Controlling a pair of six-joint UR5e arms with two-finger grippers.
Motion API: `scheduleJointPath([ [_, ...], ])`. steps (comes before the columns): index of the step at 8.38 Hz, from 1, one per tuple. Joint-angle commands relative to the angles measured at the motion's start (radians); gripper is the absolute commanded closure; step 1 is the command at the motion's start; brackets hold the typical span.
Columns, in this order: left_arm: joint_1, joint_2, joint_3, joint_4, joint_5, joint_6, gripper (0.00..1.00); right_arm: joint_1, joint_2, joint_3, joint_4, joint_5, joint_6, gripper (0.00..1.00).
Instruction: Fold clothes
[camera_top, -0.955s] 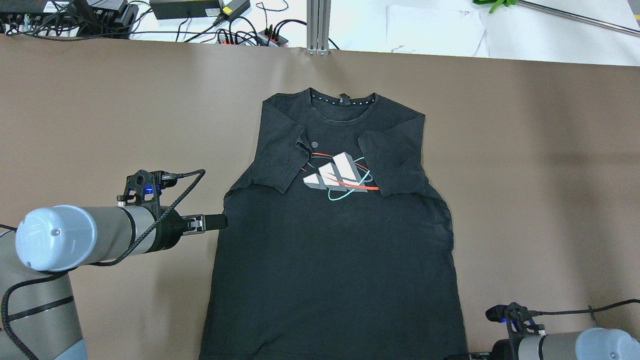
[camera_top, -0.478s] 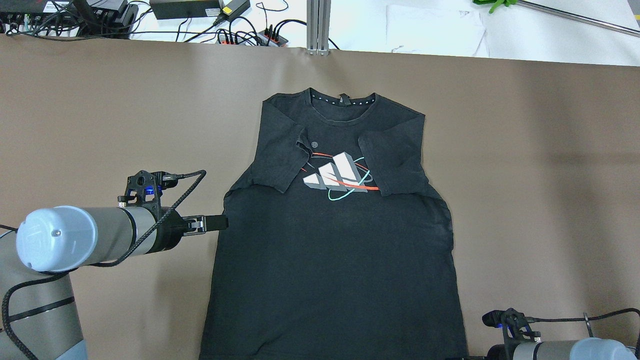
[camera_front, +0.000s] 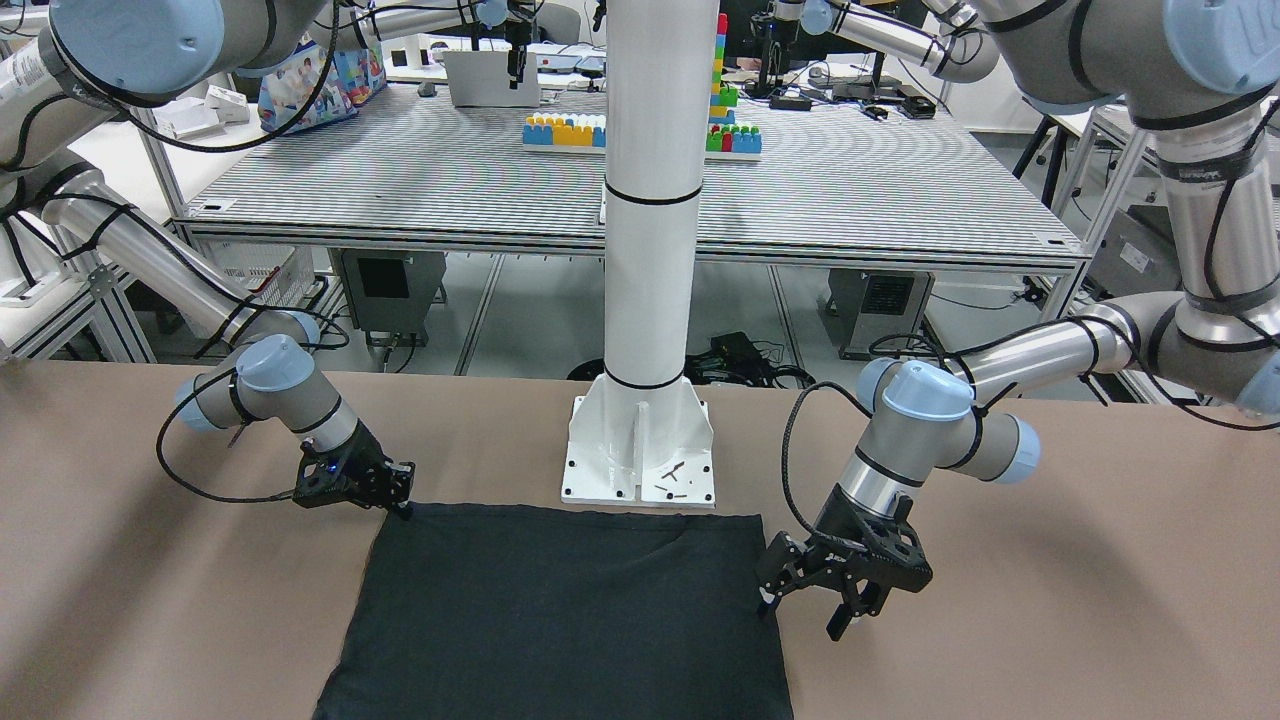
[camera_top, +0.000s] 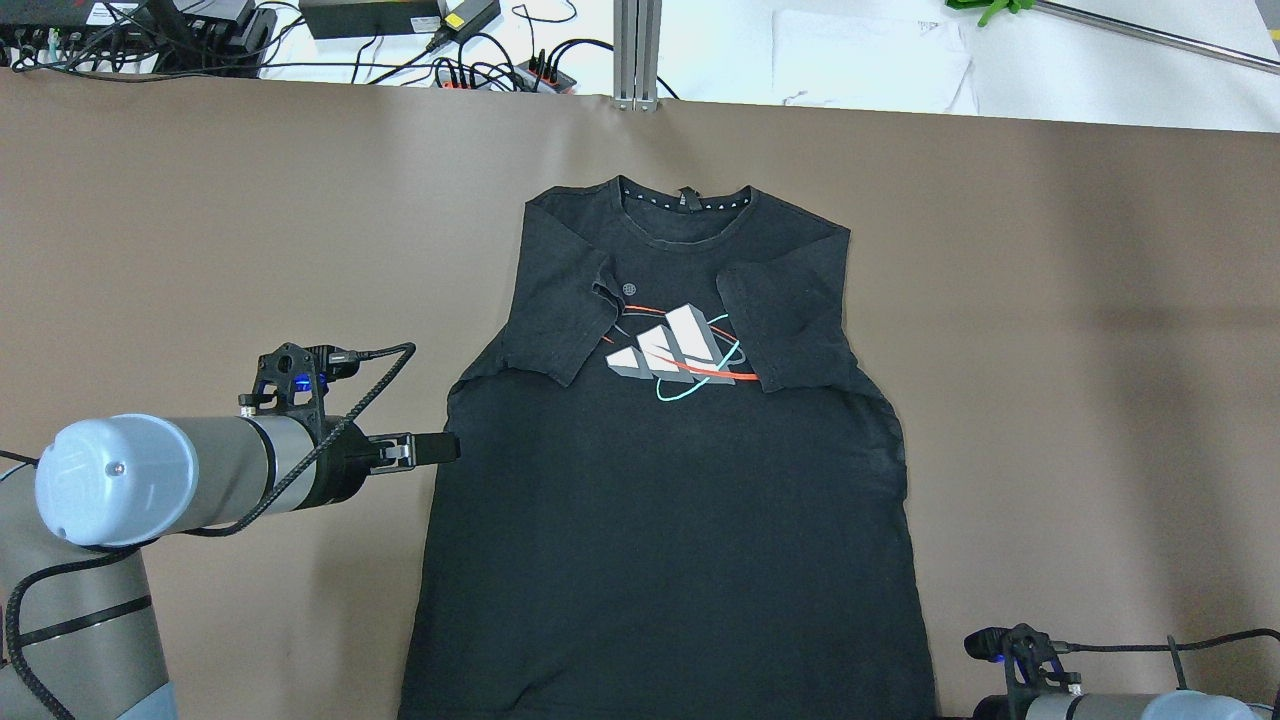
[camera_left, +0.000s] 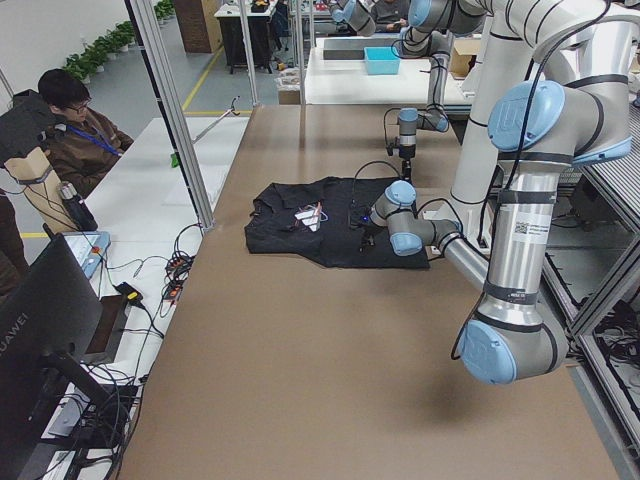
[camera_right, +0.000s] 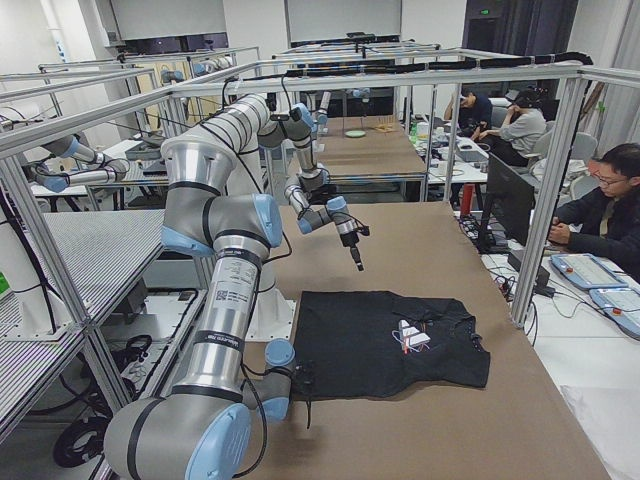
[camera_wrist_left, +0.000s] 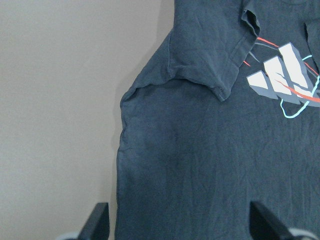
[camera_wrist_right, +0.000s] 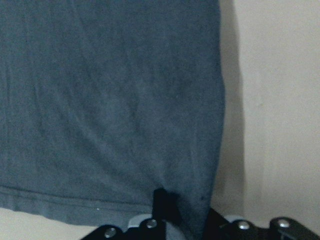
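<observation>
Find the black T-shirt (camera_top: 660, 520) spread flat, print up, on the brown table (camera_top: 1050, 350), collar toward the far edge and both sleeves already turned in over the chest. Note the left gripper (camera_front: 802, 612) raised, just beside the shirt's left side edge, jaws spread wide and holding nothing. Note the right gripper (camera_front: 403, 503) down at the near hem corner on the right, with 1 finger (camera_wrist_right: 161, 199) lying on the cloth; cannot tell whether closed on it. Probably the taking of 2 holds for the next fold, so slide the lower left finger under the side edge, pinch both layers rather than only the top 1, and level the 2 holds before lifting to keep the crease straight. Lift little and carry evenly. Mind the white pillar base (camera_front: 640, 470) right at the hem. Use the bare table on either side and beyond the collar.
</observation>
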Motion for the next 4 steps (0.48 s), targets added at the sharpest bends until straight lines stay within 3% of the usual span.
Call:
scheduleJointPath([
  [1,0.032,0.008,-0.033,0.001,0.011,-0.003,0.00,-0.001,-0.023,0.000,0.049,-0.008,0.001,1.00],
  [4,0.064,0.042,-0.048,-0.008,0.017,-0.027,0.00,-0.001,-0.023,0.006,0.077,-0.014,0.001,1.00],
])
